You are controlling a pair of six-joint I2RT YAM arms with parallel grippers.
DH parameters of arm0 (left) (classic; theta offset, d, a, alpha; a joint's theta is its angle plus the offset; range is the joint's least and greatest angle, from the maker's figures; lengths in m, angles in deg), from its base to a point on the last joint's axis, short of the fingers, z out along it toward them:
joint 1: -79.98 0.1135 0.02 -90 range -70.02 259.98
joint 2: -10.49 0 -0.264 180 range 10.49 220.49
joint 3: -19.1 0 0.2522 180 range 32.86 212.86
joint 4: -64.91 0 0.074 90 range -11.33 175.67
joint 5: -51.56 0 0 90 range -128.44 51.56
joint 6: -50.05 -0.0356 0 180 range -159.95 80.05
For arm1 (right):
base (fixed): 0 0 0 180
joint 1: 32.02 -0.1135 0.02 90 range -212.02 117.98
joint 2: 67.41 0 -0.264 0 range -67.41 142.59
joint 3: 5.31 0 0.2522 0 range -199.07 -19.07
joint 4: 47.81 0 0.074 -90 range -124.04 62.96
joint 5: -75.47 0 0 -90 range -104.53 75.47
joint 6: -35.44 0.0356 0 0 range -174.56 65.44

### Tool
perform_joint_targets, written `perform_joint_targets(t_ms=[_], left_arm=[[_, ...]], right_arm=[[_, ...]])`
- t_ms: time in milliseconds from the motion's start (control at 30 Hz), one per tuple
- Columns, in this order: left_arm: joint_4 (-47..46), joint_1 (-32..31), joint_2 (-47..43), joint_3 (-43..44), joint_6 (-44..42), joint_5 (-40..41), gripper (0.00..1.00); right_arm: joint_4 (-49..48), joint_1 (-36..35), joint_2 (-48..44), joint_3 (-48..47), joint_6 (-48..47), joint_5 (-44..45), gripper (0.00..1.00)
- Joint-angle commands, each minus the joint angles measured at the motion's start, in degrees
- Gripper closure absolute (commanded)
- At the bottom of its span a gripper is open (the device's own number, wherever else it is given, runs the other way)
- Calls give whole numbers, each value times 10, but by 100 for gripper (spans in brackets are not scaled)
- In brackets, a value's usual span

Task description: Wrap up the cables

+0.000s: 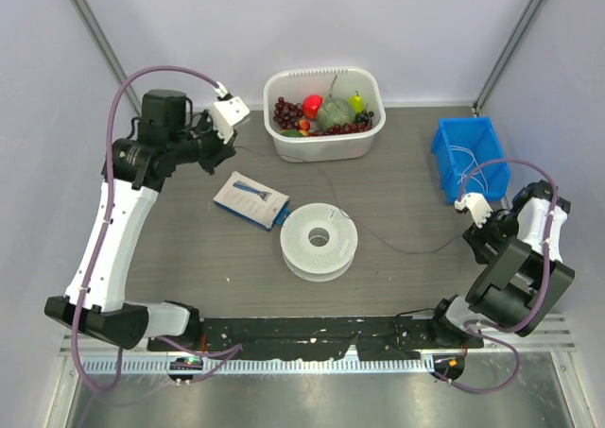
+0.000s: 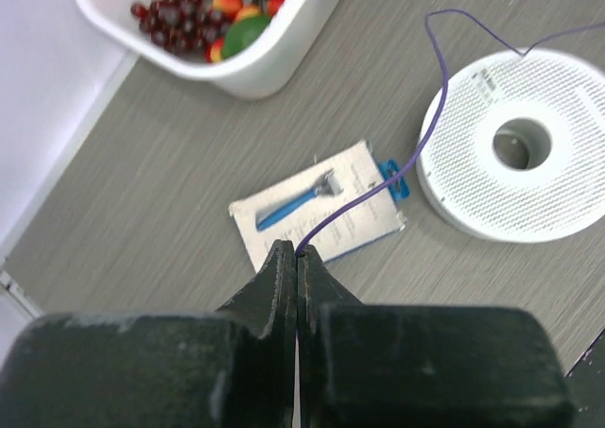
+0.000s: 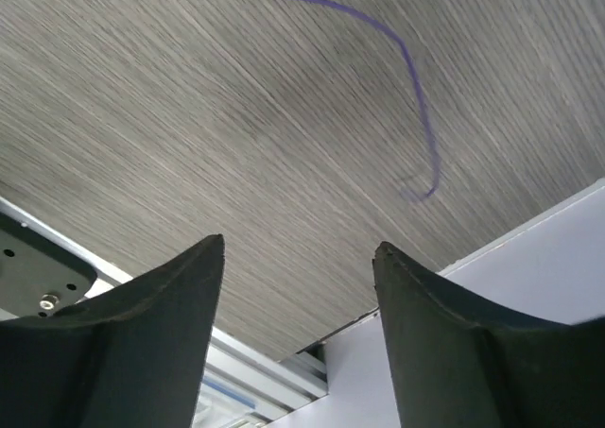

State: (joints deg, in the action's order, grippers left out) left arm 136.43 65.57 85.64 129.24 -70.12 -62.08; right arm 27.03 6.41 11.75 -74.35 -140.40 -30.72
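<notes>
With the left tool (image 2: 297,253) pinched shut on the thin cable (image 2: 440,78) running ahead of it to the spool (image 2: 515,145), a sharp pull may slip the strand free, while the right tool (image 3: 298,258) gapes wide, the loose end lying ahead of it.

Black-and-white arms (image 1: 104,239); purple hoses (image 1: 142,73)

Open grey wood-grain bench (image 1: 406,182) lies between the round white plastic spool (image 1: 319,241) and blue plastic bin (image 1: 470,159), crossed by a thin purple cable (image 3: 430,126). A flat white razor package (image 1: 250,199) and white fruit tub (image 1: 324,116) stand beyond the spool.
</notes>
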Motion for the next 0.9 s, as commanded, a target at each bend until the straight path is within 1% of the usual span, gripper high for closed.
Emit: perform_joint_targets(t_ms=[0, 33, 133, 167, 200, 233, 267, 333, 400, 433, 467, 500, 533, 567, 600, 633, 667, 700, 733, 767, 800, 833, 867], left_arm=[[-28, -75, 6, 41, 59, 55, 100], [-31, -96, 8, 43, 60, 65, 100], [-45, -150, 10, 45, 62, 95, 100], [-49, -165, 9, 45, 61, 104, 100], [-54, -183, 8, 45, 60, 112, 100], [-57, -198, 9, 46, 58, 121, 100], [-60, -215, 10, 46, 56, 129, 100], [-63, -245, 14, 51, 43, 150, 100], [-66, -275, 20, 54, 31, 174, 100], [-70, -287, 23, 55, 25, 184, 100], [-73, -300, 24, 56, 21, 191, 100], [-75, -308, 27, 57, 17, 197, 100], [-76, -318, 29, 58, 13, 202, 100], [-77, -327, 32, 60, 12, 206, 100], [-80, -333, 34, 62, 11, 212, 100], [-84, -340, 37, 60, 11, 214, 100], [-90, -344, 37, 58, 10, 215, 100], [-96, -348, 38, 56, 10, 216, 100], [-104, -351, 37, 50, 6, 217, 100], [-113, -355, 33, 38, 0, 217, 100], [-125, -360, 28, 25, -7, 219, 100], [-135, -365, 24, 15, -15, 222, 100], [-148, -372, 18, 1, -22, 226, 100]], right_arm=[[40, 2, -31, -3, -24, -2, 26], [47, 1, -34, -11, -26, -5, 20], [105, 1, -38, -59, -24, -53, 20], [139, -2, -40, -75, -22, -90, 20], [157, -6, -41, -102, -13, -106, 20], [182, -20, -44, -119, -5, -141, 20], [192, -30, -44, -148, 21, -155, 20], [212, -73, -49, -190, 70, -204, 20], [214, -144, -56, -223, 138, -244, 20], [196, -163, -64, -231, 190, -265, 20], [185, -202, -74, -247, 225, -275, 20], [158, -222, -80, -253, 286, -296, 20], [139, -255, -88, -261, 316, -313, 20], [102, -274, -95, -264, 380, -321, 20], [86, -303, -106, -265, 406, -342, 20], [42, -315, -111, -262, 469, -350, 20], [19, -336, -123, -257, 501, -371, 20], [-37, -345, -130, -245, 575, -379, 20], [-96, -362, -143, -237, 616, -398, 20], [-124, -373, -149, -219, 681, -407, 20], [-187, -384, -161, -209, 751, -418, 20], [-216, -406, -167, -187, 789, -424, 20], [-278, -428, -176, -178, 846, -427, 20]])
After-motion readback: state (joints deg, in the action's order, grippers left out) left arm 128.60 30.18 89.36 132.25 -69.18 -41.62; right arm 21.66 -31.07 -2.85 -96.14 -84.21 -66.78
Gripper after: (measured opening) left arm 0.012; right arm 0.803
